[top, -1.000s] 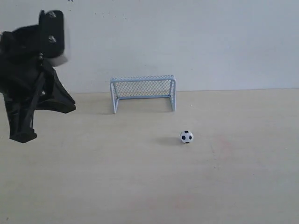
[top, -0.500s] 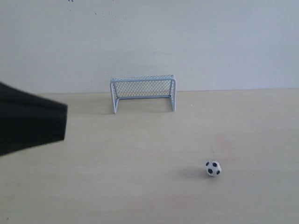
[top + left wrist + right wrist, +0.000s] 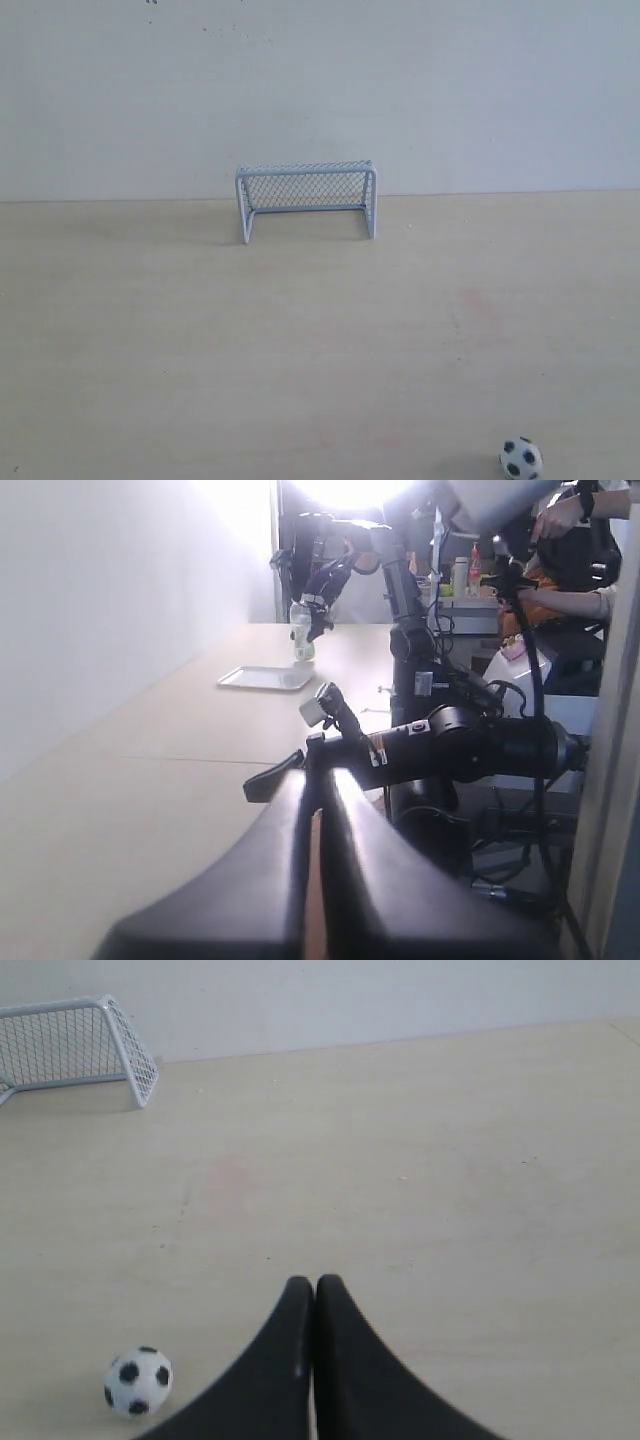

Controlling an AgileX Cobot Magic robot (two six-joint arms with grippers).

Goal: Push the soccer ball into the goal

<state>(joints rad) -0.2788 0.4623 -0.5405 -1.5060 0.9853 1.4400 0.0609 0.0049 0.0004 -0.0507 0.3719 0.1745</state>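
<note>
Ball on the run: over the last second the soccer ball [image 3: 521, 459] has rolled from just in front of the goal [image 3: 306, 200] to the near right corner of the exterior view. It now lies well apart from the mouth, so we judge the task set back, not advanced (the goal itself has not budged). The left arm, which filled the left of that view a second ago, is gone from it. Its wrist camera shows the left gripper [image 3: 318, 775] with fingers pressed together, aimed along the table [image 3: 200, 350], neither ball nor goal in sight. The right gripper [image 3: 315, 1290] is likewise closed on nothing, low over the table, ball near it, goal far ahead.
</note>
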